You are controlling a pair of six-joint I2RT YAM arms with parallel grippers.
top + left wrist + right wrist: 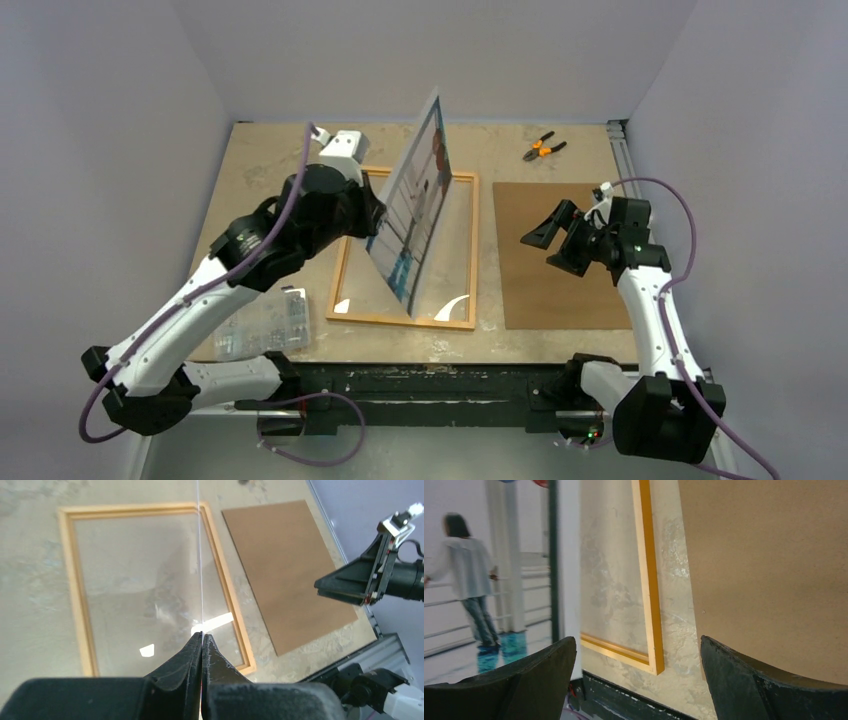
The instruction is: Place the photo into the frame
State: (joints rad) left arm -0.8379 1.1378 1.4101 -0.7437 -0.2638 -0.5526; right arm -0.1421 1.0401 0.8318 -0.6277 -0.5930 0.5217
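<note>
The photo (420,210) stands tilted on edge over the frame (405,320), its lower edge near the frame's front border. My left gripper (375,215) is shut on the photo's left edge. In the left wrist view the photo is a thin edge-on line (199,555) running out from the closed tips of the left gripper (202,637), above the frame (75,590). My right gripper (548,240) is open and empty above the brown backing board (560,290). The right wrist view shows the right gripper (639,650), the photo (474,580) and the frame's orange border (649,580).
The backing board lies flat to the right of the frame and also shows in the wrist views (290,575) (774,555). Orange-handled pliers (543,149) lie at the back. A clear plastic compartment box lies front left. Walls close in the table on three sides.
</note>
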